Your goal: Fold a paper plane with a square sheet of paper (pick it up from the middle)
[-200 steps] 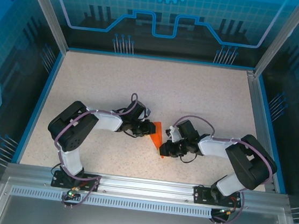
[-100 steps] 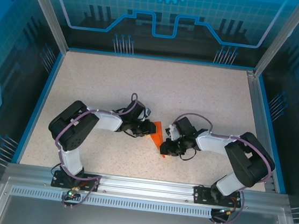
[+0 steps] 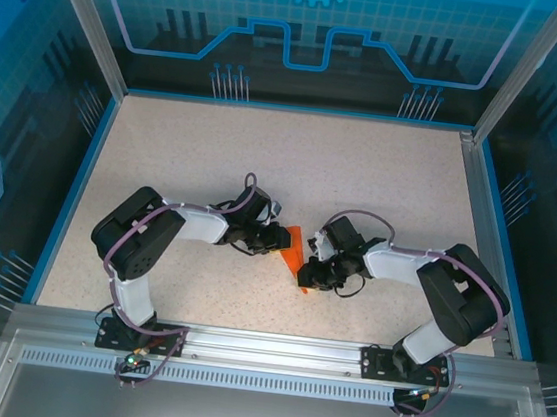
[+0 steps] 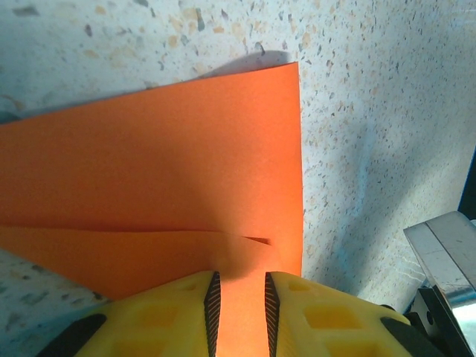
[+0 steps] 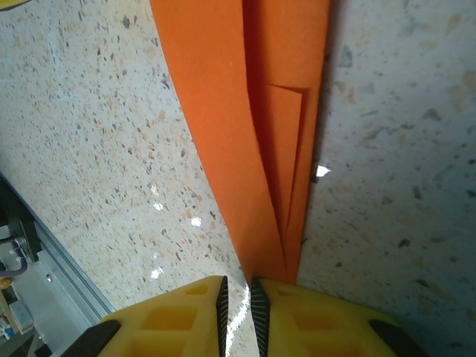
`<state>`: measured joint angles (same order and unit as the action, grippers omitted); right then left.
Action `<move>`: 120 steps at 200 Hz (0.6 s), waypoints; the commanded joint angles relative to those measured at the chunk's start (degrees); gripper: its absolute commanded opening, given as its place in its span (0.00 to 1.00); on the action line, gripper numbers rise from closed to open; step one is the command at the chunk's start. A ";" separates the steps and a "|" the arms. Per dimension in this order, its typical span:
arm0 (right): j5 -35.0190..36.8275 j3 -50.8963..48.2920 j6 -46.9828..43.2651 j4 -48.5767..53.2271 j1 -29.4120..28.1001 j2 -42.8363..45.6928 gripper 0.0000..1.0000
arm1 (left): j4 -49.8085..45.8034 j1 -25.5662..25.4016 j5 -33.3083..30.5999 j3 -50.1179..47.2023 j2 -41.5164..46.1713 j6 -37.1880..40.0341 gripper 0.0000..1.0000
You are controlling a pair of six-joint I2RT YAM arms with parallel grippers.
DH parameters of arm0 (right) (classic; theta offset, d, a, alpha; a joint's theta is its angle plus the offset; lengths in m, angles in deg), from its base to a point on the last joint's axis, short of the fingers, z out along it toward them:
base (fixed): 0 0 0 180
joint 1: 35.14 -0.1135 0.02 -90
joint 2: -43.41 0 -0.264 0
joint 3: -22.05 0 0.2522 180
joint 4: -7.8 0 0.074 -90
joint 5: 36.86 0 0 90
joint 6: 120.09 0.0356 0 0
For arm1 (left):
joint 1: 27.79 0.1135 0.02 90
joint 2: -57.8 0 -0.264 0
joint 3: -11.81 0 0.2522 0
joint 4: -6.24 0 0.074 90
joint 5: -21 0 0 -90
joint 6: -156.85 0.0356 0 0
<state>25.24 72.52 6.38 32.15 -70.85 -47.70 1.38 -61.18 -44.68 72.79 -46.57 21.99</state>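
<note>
The square sheet of paper (image 3: pixel 292 245), bright orange, is folded into a slim, pointed, layered paper plane shape between the two grippers at the table's middle front. My left gripper (image 3: pixel 277 241) holds its upper left side. In the left wrist view the paper (image 4: pixel 149 171) lies wide, and a lifted flap runs in between the jaws of the left gripper (image 4: pixel 239 297). My right gripper (image 3: pixel 307 272) sits at the paper's lower narrow end. In the right wrist view the paper (image 5: pixel 223 111) tapers down to the right finger (image 5: pixel 320 312). The right gripper (image 5: pixel 238 297) stands nearly shut, with bare table showing in the slit.
The speckled table (image 3: pixel 294 160) is ringed by a blue rim (image 3: pixel 74 195) and glass walls. A metal rail (image 3: pixel 273 344) with both arm bases runs along the front. Part of the right arm (image 4: pixel 446 245) shows at the edge of the left wrist view.
The right arm has shifted slightly left, bringing its gripper a little closer over the paper's lower end. The left arm and the paper have stayed put.
</note>
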 commanded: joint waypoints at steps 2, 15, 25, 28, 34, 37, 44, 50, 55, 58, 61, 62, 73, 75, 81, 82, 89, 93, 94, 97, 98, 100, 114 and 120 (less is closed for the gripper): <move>2.17 -0.24 0.36 5.14 -0.68 -3.80 0.21 | -3.81 -0.75 -2.13 -0.82 -5.13 1.77 0.26; 2.62 -0.52 0.54 4.48 -0.83 -3.46 0.21 | -4.31 -0.70 -2.07 -0.64 -5.05 2.21 0.26; 2.73 -0.55 0.63 4.74 -0.80 -3.46 0.21 | -4.68 -0.68 -2.38 -0.65 -4.92 2.49 0.26; 2.65 -0.44 0.56 4.85 -0.76 -3.39 0.21 | -4.76 -0.71 -2.43 -0.62 -4.89 2.56 0.26; 2.38 -0.37 0.53 4.89 -0.80 -3.14 0.21 | -4.69 -0.71 -2.43 -0.72 -4.87 2.59 0.26; 2.37 -0.33 0.61 4.85 -0.84 -2.93 0.22 | -4.61 -0.73 -2.39 -0.71 -4.87 2.60 0.26; 2.12 -0.24 0.54 4.88 -0.99 -2.44 0.22 | -4.36 -0.71 -2.43 -0.80 -4.87 2.67 0.26; 2.04 -0.20 0.32 4.99 -1.01 -1.77 0.22 | -4.31 -0.68 -2.58 -0.90 -4.91 2.67 0.26; 2.05 -0.24 0.35 5.10 -1.03 -1.01 0.23 | -4.14 -0.76 -2.78 -0.86 -5.03 2.66 0.26; 2.10 -0.30 0.39 5.14 -1.03 -0.54 0.23 | -4.04 -0.79 -2.78 -0.88 -5.11 2.58 0.26; 2.08 -0.18 0.44 5.21 -1.03 -0.07 0.23 | -3.93 -0.77 -2.78 -0.83 -5.20 2.59 0.26; 2.07 -0.12 0.44 5.31 -1.03 0.17 0.23 | -3.91 -0.70 -2.78 -0.82 -5.25 2.50 0.26; 1.67 -0.19 0.27 4.88 -1.12 2.70 0.24 | -3.19 -0.76 -2.69 -1.06 -5.53 2.26 0.26; 1.68 -0.22 0.31 4.70 -1.21 3.27 0.24 | -3.02 -0.73 -2.69 -1.12 -5.61 2.17 0.26; 1.66 -0.38 0.59 4.18 -1.30 4.74 0.25 | -2.53 -0.79 -2.69 -1.24 -5.64 1.91 0.26; 1.64 -0.35 0.65 4.09 -1.30 4.95 0.25 | -2.47 -0.75 -2.69 -1.25 -5.65 1.90 0.26; 1.71 0.02 0.64 4.00 -1.30 6.40 0.26 | -2.40 -0.70 -2.69 -1.15 -5.81 1.73 0.26; 1.81 0.31 0.47 4.07 -1.30 7.23 0.26 | -2.53 -0.73 -2.69 -1.07 -5.79 1.92 0.26; 1.80 0.39 0.46 4.08 -1.25 7.42 0.26 | -2.55 -0.76 -2.74 -1.03 -5.77 1.94 0.26; 2.00 0.54 0.37 4.09 -1.40 7.93 0.26 | -2.58 -0.75 -2.82 -1.00 -5.75 1.97 0.26; 2.07 0.59 0.36 4.09 -1.44 8.17 0.26 | -2.58 -0.78 -2.85 -1.04 -5.75 1.97 0.26; 2.20 0.63 0.36 4.09 -1.40 8.61 0.27 | -2.58 -0.75 -2.86 -1.05 -5.75 1.93 0.26; 4.11 0.82 1.29 3.50 -1.39 10.73 0.28 | -2.40 -0.72 -2.98 -1.17 -5.71 1.79 0.26; 4.08 0.90 1.56 2.50 -1.36 11.16 0.29 | -2.34 -0.72 -2.96 -1.16 -5.83 1.71 0.26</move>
<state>27.10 72.98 6.67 34.69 -71.52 -39.86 1.12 -61.11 -44.44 73.10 -46.81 22.21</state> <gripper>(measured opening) 0.279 0.263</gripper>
